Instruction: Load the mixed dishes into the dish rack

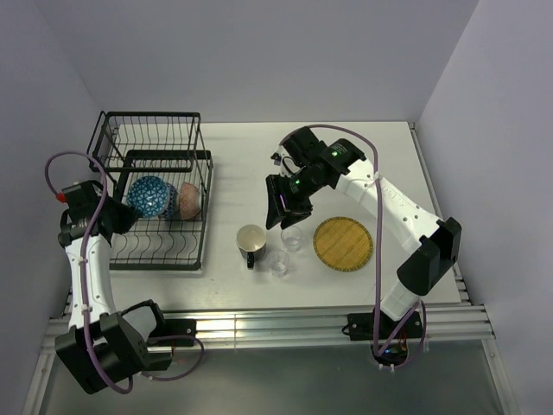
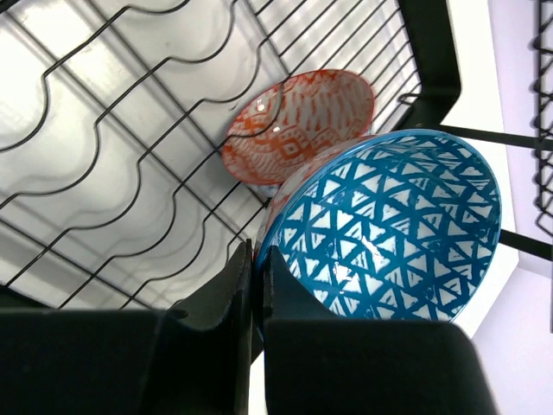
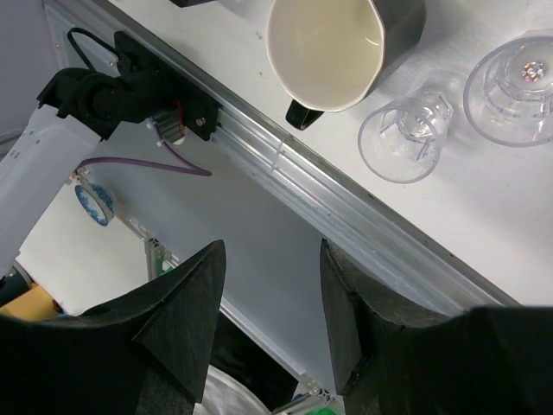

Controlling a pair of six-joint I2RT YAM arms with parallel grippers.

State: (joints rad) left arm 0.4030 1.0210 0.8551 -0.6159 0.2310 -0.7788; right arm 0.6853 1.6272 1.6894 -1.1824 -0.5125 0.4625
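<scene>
the dish rack (image 1: 205, 226) sits at the left of the counter (image 1: 233, 147), and its lower tier holds two bowls. a blue bowl (image 2: 389, 225) is tipped up on its edge, and an orange-red bowl (image 2: 298, 130) lies on its side just behind it, partly hidden by the blue one. the left gripper (image 2: 257, 259) is clenched on the blue bowl's near rim — one finger inside, one outside. right of the rack, on the counter, stand a dark mug (image 1: 251, 242) with a cream inside, a clear glass (image 1: 292, 238) just beside it and a second glass (image 1: 279, 262) near the mug's handle. a yellow plate (image 1: 343, 243) lies flat further right. the right gripper (image 1: 281, 207) hangs over the mug and glasses — released, grasping nothing.
</scene>
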